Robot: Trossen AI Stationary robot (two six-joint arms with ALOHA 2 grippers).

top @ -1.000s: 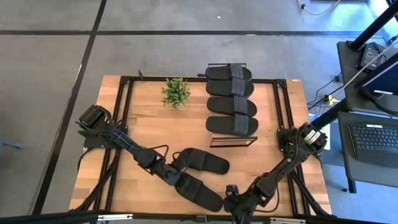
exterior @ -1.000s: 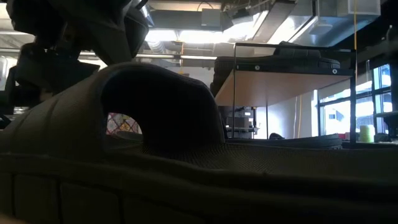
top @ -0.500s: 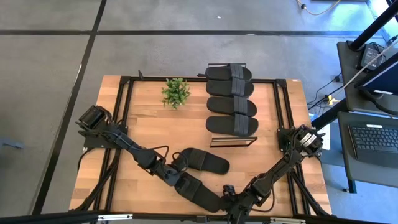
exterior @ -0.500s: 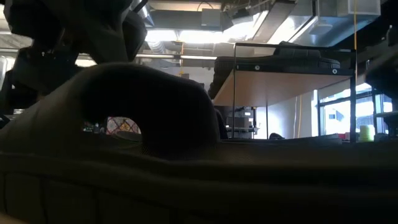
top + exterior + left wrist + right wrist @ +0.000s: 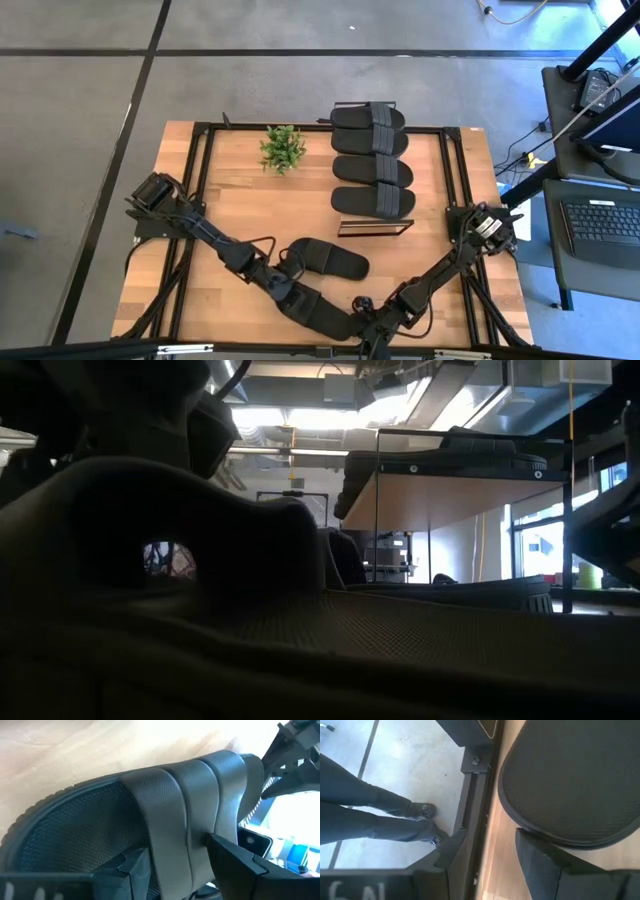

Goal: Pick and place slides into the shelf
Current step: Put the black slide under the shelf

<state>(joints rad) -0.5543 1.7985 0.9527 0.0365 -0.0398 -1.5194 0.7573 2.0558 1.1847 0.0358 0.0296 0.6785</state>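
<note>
One black slide lies aslant by the table's near edge. It fills the low view. My left gripper is at its strap end, part open around the ribbed strap. My right gripper stands open at the slide's other, rounded end, with table edge between its fingers. A second loose slide lies flat on the table just behind. Several more slides rest on the shelf at the far right. My left gripper has the slide's ribbed strap between its two fingers, one finger over the footbed and one on the strap's other side. The fingers slant down from the table's left. My right gripper has one finger at the rim of the slide's rounded end; I cannot tell whether it touches.
A small green plant stands at the far left of the shelf. The black table frame runs along the near edge by my right gripper. A person's legs stand on the floor beyond that edge.
My right gripper has come down and gone toward the table's left along the near edge, up to the slide's rounded end. The near slide has shifted a little with my left gripper; in the low view its strap now stands farther left.
</note>
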